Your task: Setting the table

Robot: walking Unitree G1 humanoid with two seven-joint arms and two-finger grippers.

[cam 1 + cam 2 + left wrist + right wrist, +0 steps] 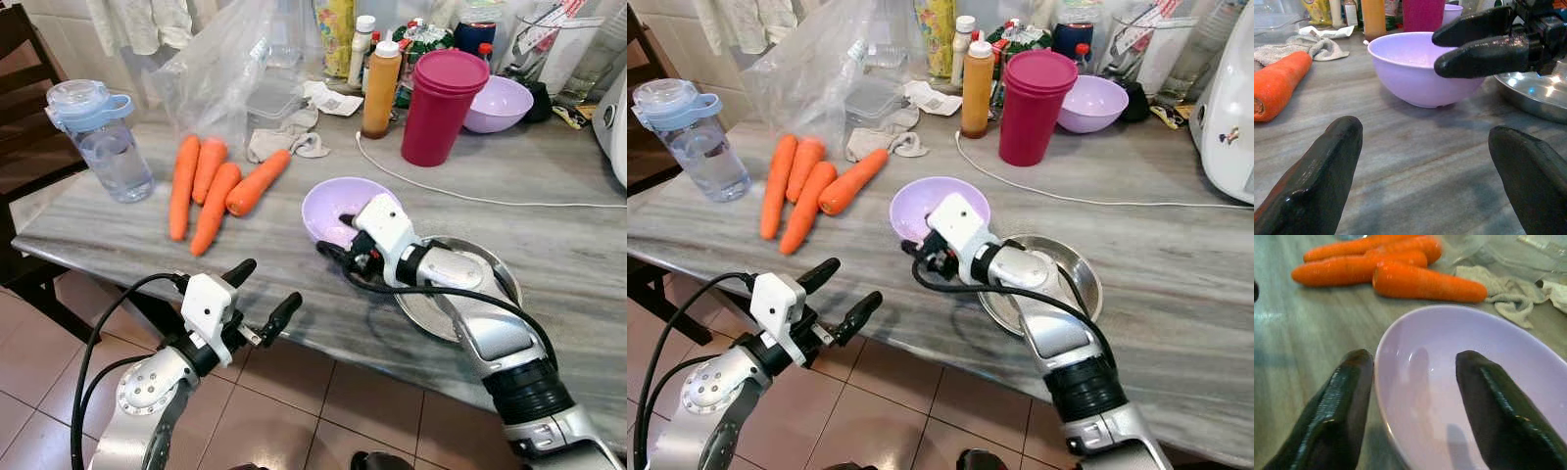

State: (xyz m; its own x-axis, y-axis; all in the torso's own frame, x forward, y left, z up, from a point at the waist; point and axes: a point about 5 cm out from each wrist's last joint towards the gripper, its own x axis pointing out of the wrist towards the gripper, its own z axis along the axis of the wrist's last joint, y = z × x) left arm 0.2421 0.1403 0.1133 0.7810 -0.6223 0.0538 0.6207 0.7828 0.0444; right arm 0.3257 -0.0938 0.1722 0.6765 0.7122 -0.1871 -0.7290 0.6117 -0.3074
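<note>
Upright lilac bowl (pixel 338 204), right gripper (pixel 1410 382) straddling rim

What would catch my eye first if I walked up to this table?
Probably the four bright orange carrots lying together on the grey marble-look table. Next, the right gripper straddling the near rim of the pale lilac plastic bowl, open, beside a shiny round metal plate.

Bright even daylight, soft shadows, glare on steel plate (pixel 490 279), wrist-view fingers (pixel 1327 181) blurry up close.
</note>
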